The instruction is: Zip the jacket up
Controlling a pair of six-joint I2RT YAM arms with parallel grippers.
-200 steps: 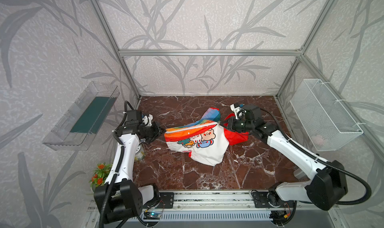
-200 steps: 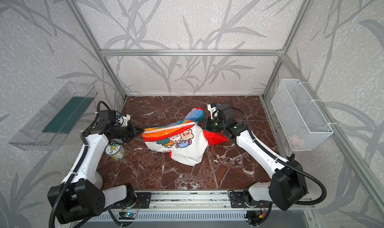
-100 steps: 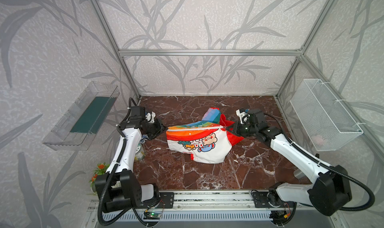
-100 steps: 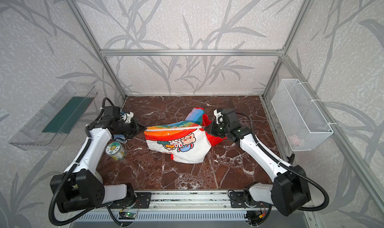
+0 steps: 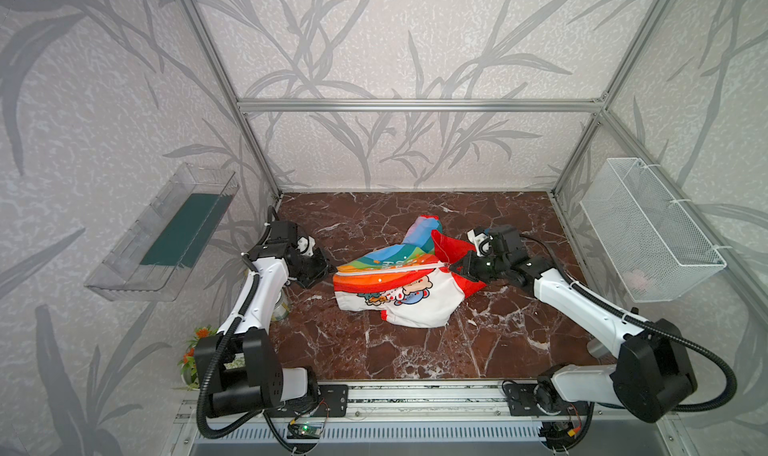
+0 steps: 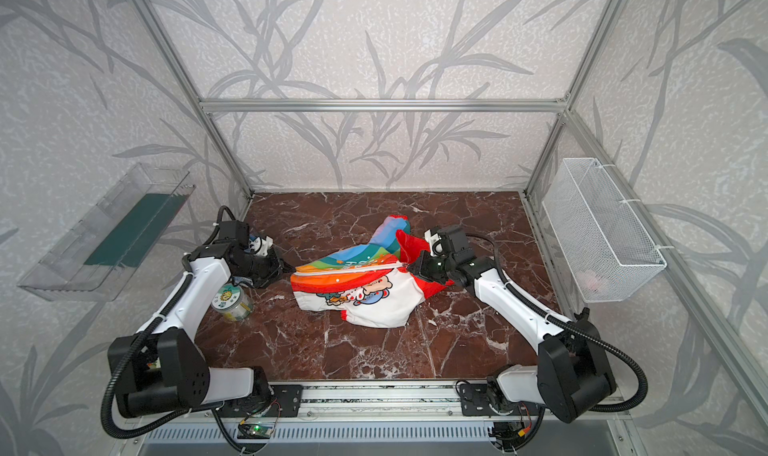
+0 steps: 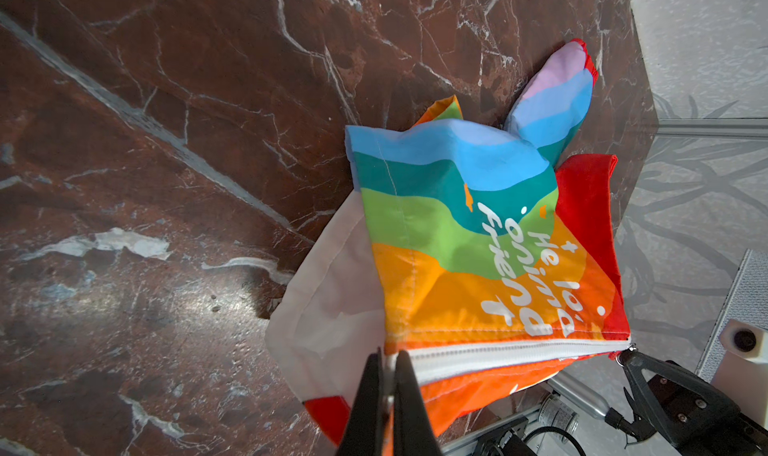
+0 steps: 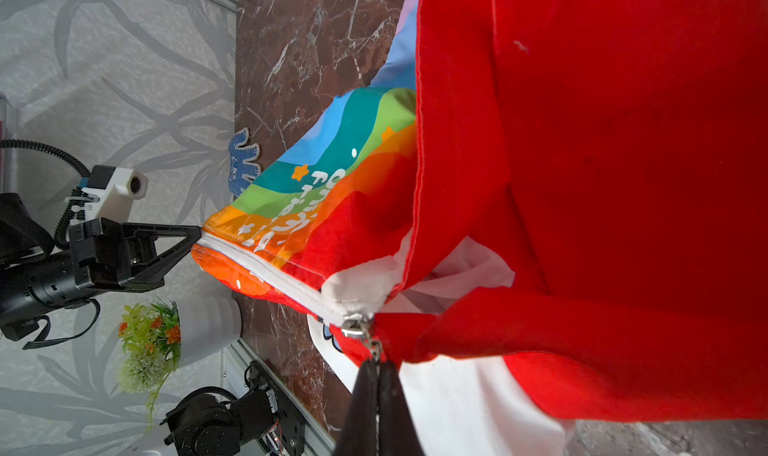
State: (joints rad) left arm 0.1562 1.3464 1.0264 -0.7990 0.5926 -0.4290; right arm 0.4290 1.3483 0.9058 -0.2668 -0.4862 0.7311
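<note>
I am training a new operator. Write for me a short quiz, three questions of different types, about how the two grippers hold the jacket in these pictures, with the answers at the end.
1. True or false: the right gripper is shut on the zipper pull.
2. The zipper of the jacket, between the two grippers, is: A open along its whole length; B closed and stretched straight; C crumpled in a heap.
3. Fill in: the ____ gripper pinches the zipper's end far from the red hood.

Key
1. True
2. B
3. The left gripper
</note>
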